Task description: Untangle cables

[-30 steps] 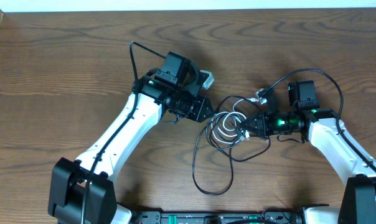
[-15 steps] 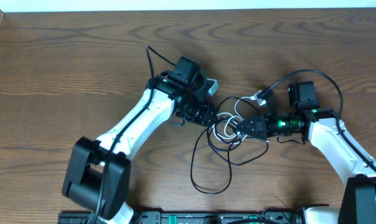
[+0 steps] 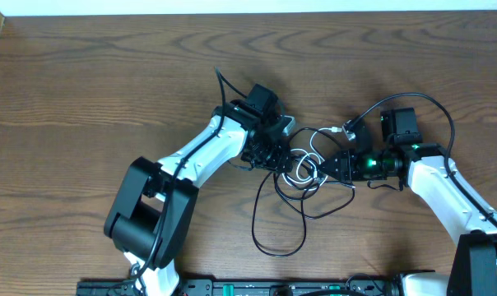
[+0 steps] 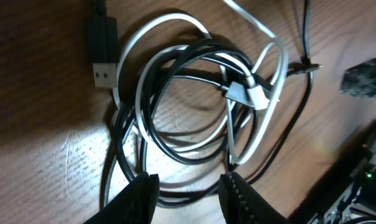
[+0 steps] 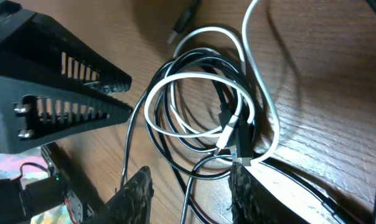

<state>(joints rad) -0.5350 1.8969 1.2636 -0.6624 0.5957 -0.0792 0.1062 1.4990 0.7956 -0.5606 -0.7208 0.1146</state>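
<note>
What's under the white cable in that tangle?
The white cable loops over coiled black cables, wooden table beneath. Where strands bunch near the plugs, the layering is covered and cannot be told.

Left fingers [image 4: 141,198] swung right, up to the cables [image 3: 302,168], right fingers [image 5: 135,193] parted.

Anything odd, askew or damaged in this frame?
Only the expected mess: the white cable and black cables are wound through each other in one knotted coil, with a loose black loop trailing out. Nothing looks damaged or spilled.
</note>
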